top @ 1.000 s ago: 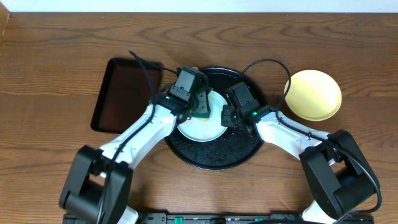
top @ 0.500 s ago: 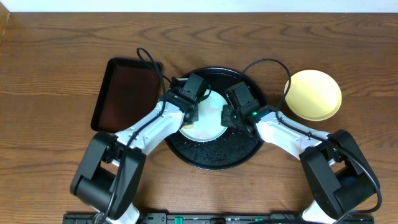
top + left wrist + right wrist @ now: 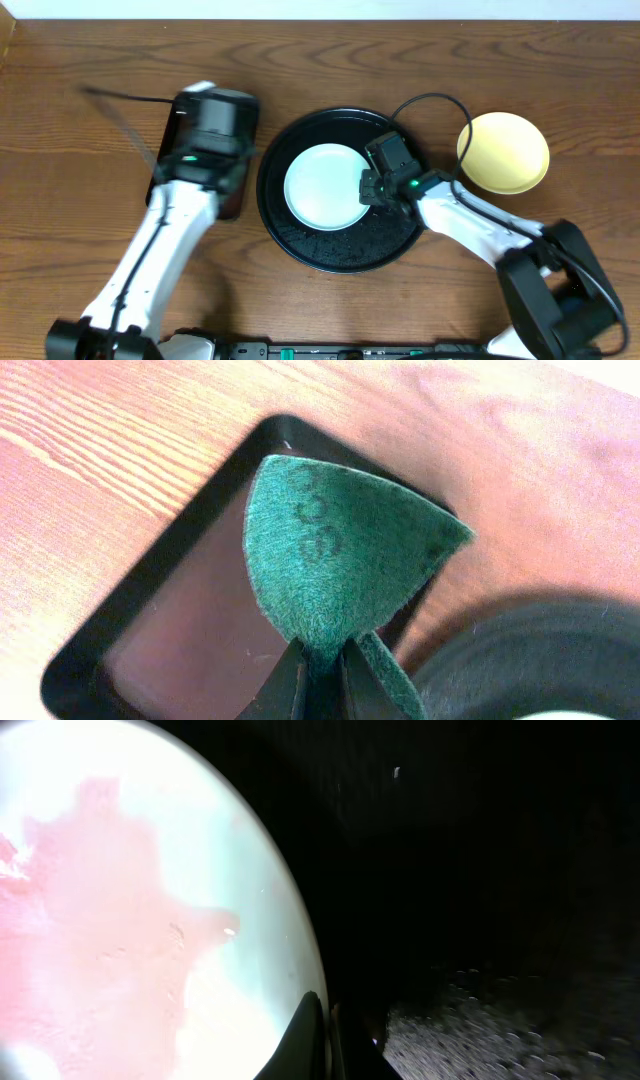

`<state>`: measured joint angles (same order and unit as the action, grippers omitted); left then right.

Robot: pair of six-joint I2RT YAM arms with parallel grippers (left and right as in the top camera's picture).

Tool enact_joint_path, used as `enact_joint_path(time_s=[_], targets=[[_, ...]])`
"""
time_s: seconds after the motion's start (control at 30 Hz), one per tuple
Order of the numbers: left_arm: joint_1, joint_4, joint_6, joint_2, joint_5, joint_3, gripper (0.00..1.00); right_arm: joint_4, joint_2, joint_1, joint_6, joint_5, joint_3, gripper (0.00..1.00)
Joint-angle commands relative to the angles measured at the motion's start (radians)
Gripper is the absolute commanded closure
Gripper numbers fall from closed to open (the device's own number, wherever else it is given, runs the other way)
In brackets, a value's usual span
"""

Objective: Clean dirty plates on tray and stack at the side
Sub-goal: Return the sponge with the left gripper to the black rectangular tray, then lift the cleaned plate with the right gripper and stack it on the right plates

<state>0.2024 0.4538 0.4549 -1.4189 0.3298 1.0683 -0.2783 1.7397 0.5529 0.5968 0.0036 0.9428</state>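
A pale bluish-white plate lies in the large round black tray. In the right wrist view the plate shows a pink-red smear. My right gripper is shut on the plate's right rim. My left gripper is over the small dark rectangular tray, shut on a folded teal sponge. A yellow plate sits on the table to the right of the round tray. I see no third plate.
The rectangular tray's rim lies under the sponge, and the round tray's edge is at the lower right of the left wrist view. The round tray's floor is wet and speckled. Cables trail behind both arms.
My left gripper has lifted the sponge off the plate and swung left to above the rectangular tray. The plate is now uncovered. My right gripper has kept its hold on the plate's rim.
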Motion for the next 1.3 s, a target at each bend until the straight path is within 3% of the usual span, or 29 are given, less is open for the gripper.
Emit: enact_joint_path(time_s=[0.0,0.13,0.33,0.8,0.87,0.9,0.97,1.03,1.27], targets=[[-0.145,-0.031,-0.054,0.016,-0.291,-0.005,0.93,-0.006,-0.115,-0.008,-0.084,0.047,0.0,0.99],[-0.286,-0.052,-0.059,-0.028,-0.438,-0.005,0.92,-0.032,-0.214,-0.008,-0.124,0.083,0.003,0.99],[-0.389,-0.074,-0.087,-0.123,-0.438,-0.005,0.92,-0.145,-0.336,-0.008,-0.181,0.238,0.024,0.99],[-0.41,-0.156,-0.114,-0.31,-0.436,-0.005,0.87,-0.291,-0.367,0.007,-0.292,0.439,0.162,0.99],[-0.409,-0.156,-0.114,-0.323,-0.452,-0.005,0.75,-0.291,-0.367,0.019,-0.31,0.47,0.169,0.99],[-0.409,-0.157,-0.114,-0.327,-0.463,-0.005,0.54,-0.291,-0.367,0.028,-0.326,0.494,0.171,0.99],[-0.409,-0.157,-0.109,-0.327,-0.475,-0.005,0.29,-0.29,-0.367,0.048,-0.357,0.547,0.172,0.99],[-0.409,-0.158,-0.085,-0.326,-0.476,-0.005,0.24,-0.29,-0.367,0.073,-0.398,0.606,0.172,0.99],[-0.409,-0.157,-0.076,-0.326,-0.56,-0.005,0.23,-0.232,-0.367,0.183,-0.605,0.873,0.172,0.99]])
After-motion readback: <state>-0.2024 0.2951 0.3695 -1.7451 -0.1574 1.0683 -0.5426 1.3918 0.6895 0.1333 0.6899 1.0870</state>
